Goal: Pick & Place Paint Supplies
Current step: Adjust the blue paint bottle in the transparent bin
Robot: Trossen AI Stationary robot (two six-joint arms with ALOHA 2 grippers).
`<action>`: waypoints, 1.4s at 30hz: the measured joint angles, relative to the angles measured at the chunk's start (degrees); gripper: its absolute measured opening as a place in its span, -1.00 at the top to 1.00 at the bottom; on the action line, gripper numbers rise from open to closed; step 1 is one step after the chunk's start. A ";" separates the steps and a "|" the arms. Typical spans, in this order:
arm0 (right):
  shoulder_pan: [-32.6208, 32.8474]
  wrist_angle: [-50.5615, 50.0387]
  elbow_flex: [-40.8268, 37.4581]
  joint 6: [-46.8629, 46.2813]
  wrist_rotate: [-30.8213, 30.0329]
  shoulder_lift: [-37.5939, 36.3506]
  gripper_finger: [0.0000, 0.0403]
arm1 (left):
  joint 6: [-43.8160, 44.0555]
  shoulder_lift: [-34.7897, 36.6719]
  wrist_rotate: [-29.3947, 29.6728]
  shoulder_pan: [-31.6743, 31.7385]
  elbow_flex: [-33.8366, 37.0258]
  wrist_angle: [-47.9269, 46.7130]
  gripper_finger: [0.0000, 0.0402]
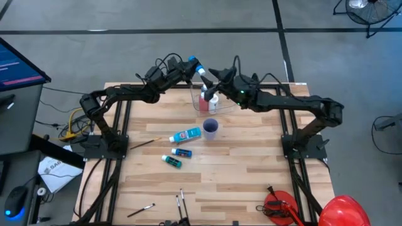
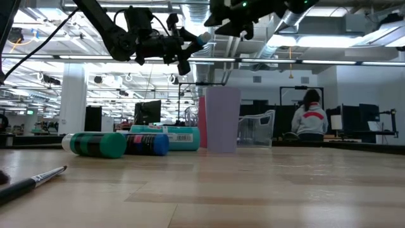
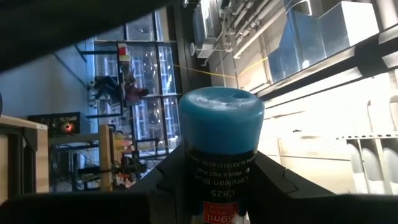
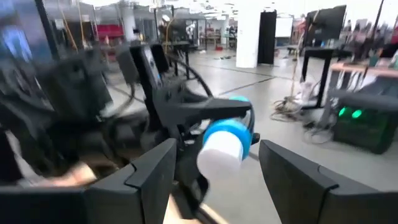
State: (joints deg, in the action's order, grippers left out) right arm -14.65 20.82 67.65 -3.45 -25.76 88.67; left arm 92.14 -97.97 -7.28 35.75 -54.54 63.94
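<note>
Above the clear tub (image 1: 209,99) at the frame's upper centre, my left gripper (image 1: 188,65) clamps a blue paint bottle (image 1: 195,65) — my right gripper (image 1: 217,81) faces it, jaws apart. Two bottles stand inside; three lie on the counter (image 1: 251,169), brushes too.

One camera looks straight down on the whole worktop (image 1: 251,182); another sits at its surface, facing level into the room. Each wrist camera looks close along its own arm. All four share the blue paint bottle (image 3: 221,155) held aloft.
</note>
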 joint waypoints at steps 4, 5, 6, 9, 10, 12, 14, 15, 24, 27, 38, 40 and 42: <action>-0.16 -0.39 2.10 7.49 -0.03 3.02 -0.11 | 1.52 0.00 -0.67 0.00 0.00 -0.02 0.49; -0.14 -0.34 2.70 8.42 -0.01 3.59 -0.11 | 2.46 0.00 -0.67 0.00 0.00 -0.02 0.49; -0.11 -0.36 3.16 9.06 -0.02 4.07 -0.11 | 3.02 0.00 -0.68 0.00 0.00 -0.02 0.49; -0.05 -0.24 4.44 9.65 -0.29 5.12 -0.11 | 4.78 0.00 -1.29 0.04 0.00 -0.02 0.49; -0.05 -0.14 4.67 9.62 -0.24 5.21 -0.11 | 5.62 0.00 -1.64 0.07 0.00 -0.01 0.49; -0.04 -0.14 4.90 9.62 -0.29 5.22 -0.11 | 7.94 0.00 -2.04 -0.12 0.00 -0.02 0.49; 0.00 0.16 4.95 9.60 -1.26 5.20 -0.11 | 10.29 0.00 -2.06 -0.53 0.00 0.01 0.49; 0.01 0.29 4.95 9.60 -1.45 5.20 -0.11 | 11.08 0.00 -1.87 -0.65 0.00 0.01 0.49; -0.09 0.76 4.95 9.48 -3.12 5.20 -0.11 | 13.27 0.00 2.66 -1.79 0.00 0.00 0.49; -0.49 0.61 4.95 9.84 -3.52 5.20 -0.11 | 13.21 0.00 3.35 -1.79 0.00 0.00 0.49; -2.09 -0.18 4.92 10.53 -3.08 5.20 -0.11 | 13.22 -0.02 1.74 -0.26 -2.51 -6.65 0.49; -2.84 -0.20 4.92 10.50 -3.06 5.20 -0.11 | 12.47 -0.04 1.81 0.34 -3.38 -8.07 0.49; -3.69 -0.20 4.92 10.50 -3.04 5.12 -0.11 | 10.31 -0.07 2.77 0.88 -4.66 -8.40 0.49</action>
State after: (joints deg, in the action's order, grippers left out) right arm -18.34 20.62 72.58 7.05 -28.80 93.79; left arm 102.45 -98.04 -4.52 36.63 -59.21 55.54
